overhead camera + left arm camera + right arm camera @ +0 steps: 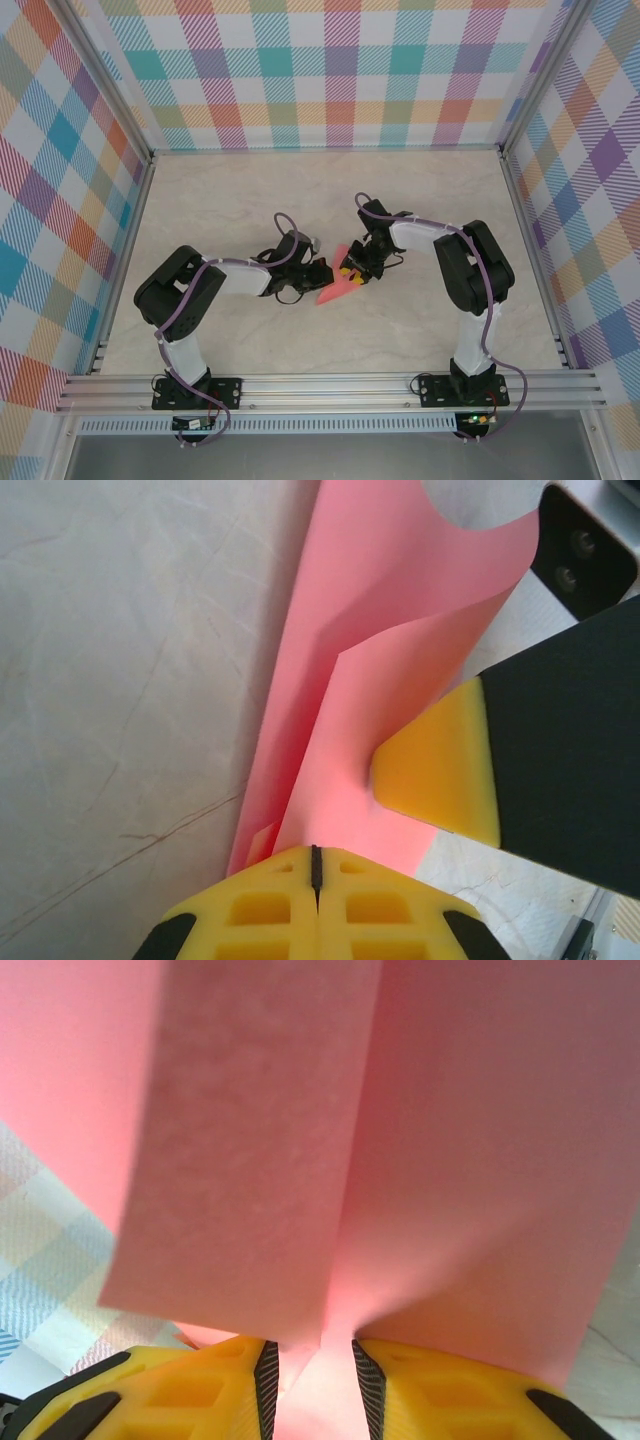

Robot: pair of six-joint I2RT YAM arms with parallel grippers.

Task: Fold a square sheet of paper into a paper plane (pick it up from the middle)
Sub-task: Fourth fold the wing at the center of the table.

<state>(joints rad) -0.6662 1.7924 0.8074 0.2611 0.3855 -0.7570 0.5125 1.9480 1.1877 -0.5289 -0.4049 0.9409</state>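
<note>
Two arms meet near the middle of the pale marbled table (250, 200), and the pink sheet of paper (333, 291) hangs between their tips, lifted a little above the surface; seen from above it looks like a narrow slanted strip, with its lower end toward the near edge. The left gripper (315, 900) has its yellow fingers pressed together, with only a thin dark line between them; the bottom edge of the paper goes into this line, so this gripper is pinching the sheet. In the left wrist view the paper rises away from the fingers as a long band; it is already folded lengthwise, with one flap lying over another and a curved upper edge.

One yellow fingertip (440, 780) of the right arm presses against the flat side of the paper just above the left fingers, and it makes a small dent there; the black body of that finger is behind it. The right gripper (310, 1385) has its jaws a little apart; in the right wrist view a fold of the pink paper goes down into the gap between the two yellow pads (200, 1390); I cannot tell if the pads really squeeze it. Above them the paper shows two overlapping layers, with a straight crease between. Checked walls (330, 70) in many colours stand around the table.
</note>
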